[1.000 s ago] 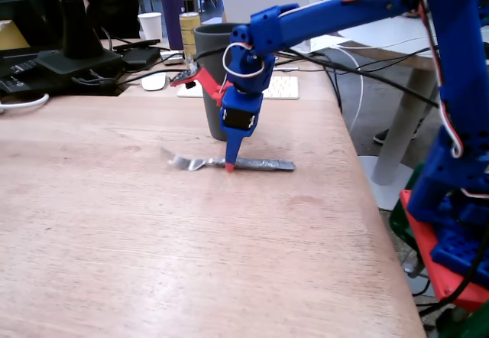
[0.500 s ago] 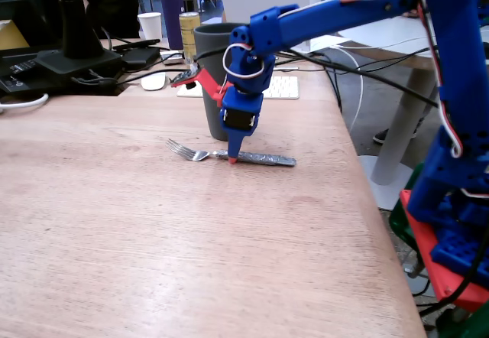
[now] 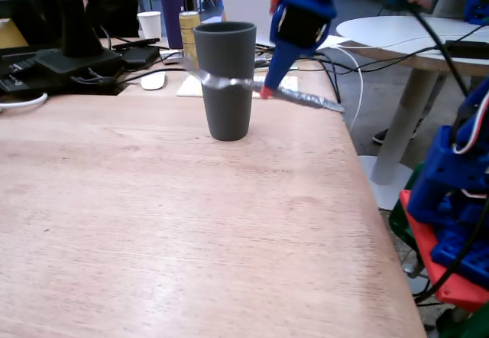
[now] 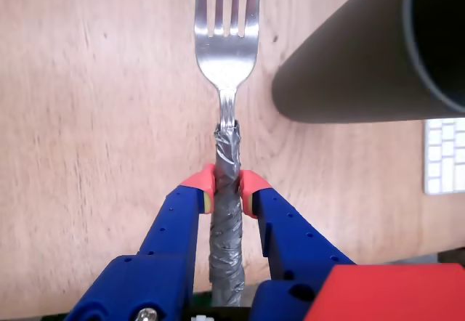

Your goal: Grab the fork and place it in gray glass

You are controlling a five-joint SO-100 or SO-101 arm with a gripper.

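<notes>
Two blue fingers with red tips are seen in the wrist view, and they are closed on the taped handle of the fork (image 4: 227, 67). The gripper (image 4: 227, 184) is pressed against the handle from both sides, so the jaws are almost shut, with only the thickness of the handle between them. The four tines are pointed away from the camera, toward the top edge of this view, and the bare metal neck is seen just above the wrapping.

In the fixed view the fork (image 3: 306, 97) is held in the air above the wooden table (image 3: 168, 216), nearly level and slightly tilted. The wrapped handle end is pointed to the right, past the edge of the table. The other end passes in front of the gray glass (image 3: 226, 78), about at the middle of its height, and looks blurred. The gripper (image 3: 267, 91) is seen coming down from above, just to the right of the glass.

The gray glass (image 4: 363, 59) stands upright on the table and is seen in the wrist view to the right of the tines, its rim toward the camera. It cannot be told if the fork touches the glass.

Behind the glass, a white paper cup (image 3: 150, 24) and a yellow can (image 3: 189, 32) are seen, and a white keyboard (image 4: 444, 154) is partly visible in the wrist view.
</notes>
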